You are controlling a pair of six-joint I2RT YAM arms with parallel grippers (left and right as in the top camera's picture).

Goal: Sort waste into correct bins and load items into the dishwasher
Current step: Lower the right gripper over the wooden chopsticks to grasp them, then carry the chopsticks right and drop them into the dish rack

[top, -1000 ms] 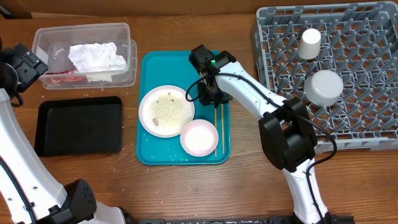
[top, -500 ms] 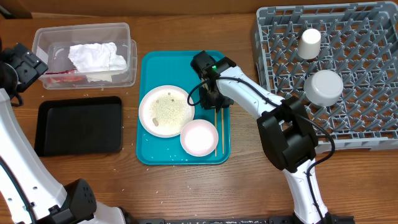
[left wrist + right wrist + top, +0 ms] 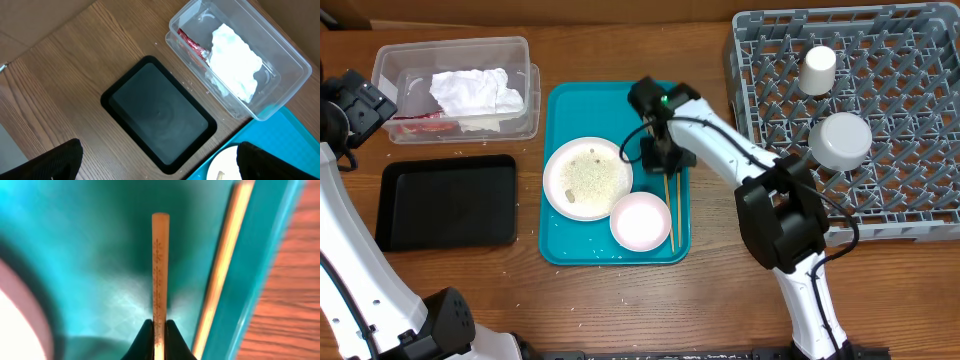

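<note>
The right claw (image 3: 160, 330) is found closed on one chopstick (image 3: 160, 275), which is pinched toward its far end between the two fingertips and reaches mostly toward the front over the floor of the teal tray (image 3: 75, 240); whether its far end touches the tray cannot be told. A second chopstick (image 3: 225, 265) is seen lying just beside it, along the tray's right wall. The tray is placed at the middle of the bench (image 3: 720, 300). On it are recorded the larger white plate (image 3: 587, 178), covered with rice grains (image 3: 585, 175), and the small white plate (image 3: 641, 221), touching or slightly overlapping it on the side toward the front edge. The left claw (image 3: 157, 147) is held wide open with nothing between its fingers, above the left edge. The clear tub (image 3: 455, 45) is located at the far left corner, with the napkin (image 3: 475, 92) and the red sauce packet (image 3: 420, 125) inside. The black tray (image 3: 448, 202) is set just in front of it. The dish rack (image 3: 900, 180) occupies the far right corner, with the white cup (image 3: 818, 70) and the grey bowl (image 3: 840, 140) standing inverted in it.
</note>
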